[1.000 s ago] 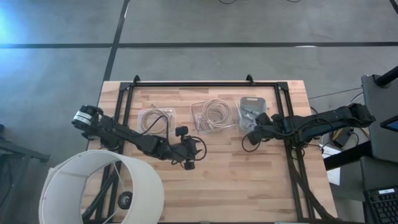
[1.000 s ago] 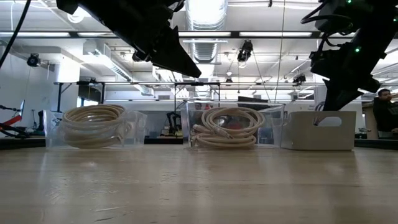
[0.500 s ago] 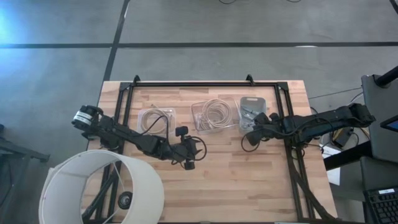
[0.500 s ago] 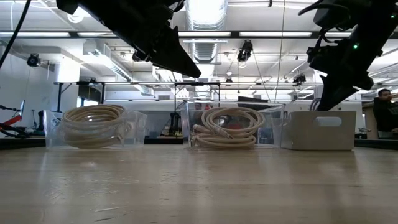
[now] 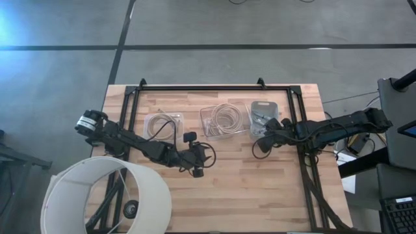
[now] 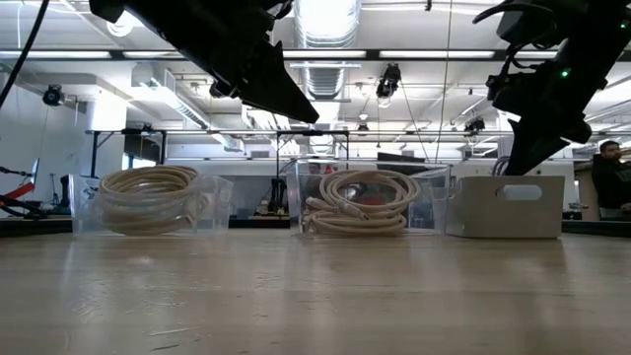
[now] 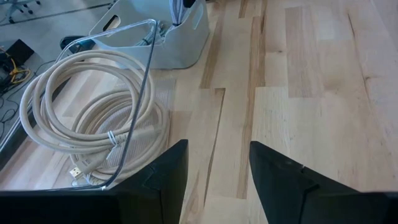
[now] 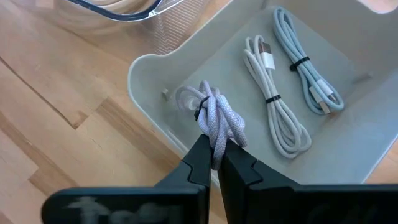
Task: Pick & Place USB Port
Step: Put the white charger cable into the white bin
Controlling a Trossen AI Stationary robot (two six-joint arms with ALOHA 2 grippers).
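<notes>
A: Where did the high view sit?
B: Overhead, facing straight down on the whole pale wooden slatted table (image 5: 227, 175).
A: And the low one?
B: At tabletop level, facing far across it; both shared the clear plastic bin of coiled cream cable (image 6: 370, 202).
A: The wrist views?
B: Close, each above that bin or the grey tray (image 8: 348, 93).

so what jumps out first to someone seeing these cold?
The right gripper, jaws shut on a bundled lilac cable, just above the grey bin at the table's right. Two more tied cables lie inside it. The left gripper hangs open mid-table beside a clear box of coiled cream cable.
</notes>
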